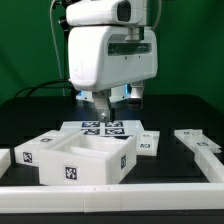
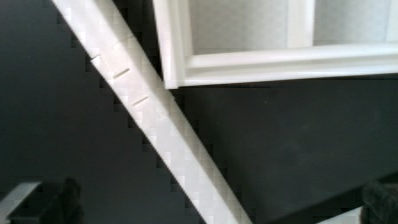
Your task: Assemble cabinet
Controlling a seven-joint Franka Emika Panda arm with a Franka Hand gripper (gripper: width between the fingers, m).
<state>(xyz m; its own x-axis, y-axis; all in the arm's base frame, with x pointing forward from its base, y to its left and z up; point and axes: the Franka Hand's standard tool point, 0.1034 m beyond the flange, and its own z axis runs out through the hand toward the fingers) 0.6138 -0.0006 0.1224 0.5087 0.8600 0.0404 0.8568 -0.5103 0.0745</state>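
Observation:
The cabinet's large white box [image 1: 78, 160], with open compartments and black-and-white tags on its sides, sits at the front on the exterior view's left. Its corner also shows in the wrist view [image 2: 267, 55]. Smaller white tagged pieces lie beside it [image 1: 148, 142] and on the exterior view's right [image 1: 200, 143]. My gripper [image 1: 100, 108] hangs in front of the box, above the table. In the wrist view a long white bar [image 2: 151, 110] runs slanted below the gripper [image 2: 214, 205], between the dark fingertips [image 2: 45, 200]. The jaws stand wide apart and touch nothing.
The marker board [image 1: 102, 128] lies at the back. A long white rail [image 1: 120, 198] runs along the table's front. Another white piece [image 1: 4, 157] lies at the exterior view's far left. The table surface is black.

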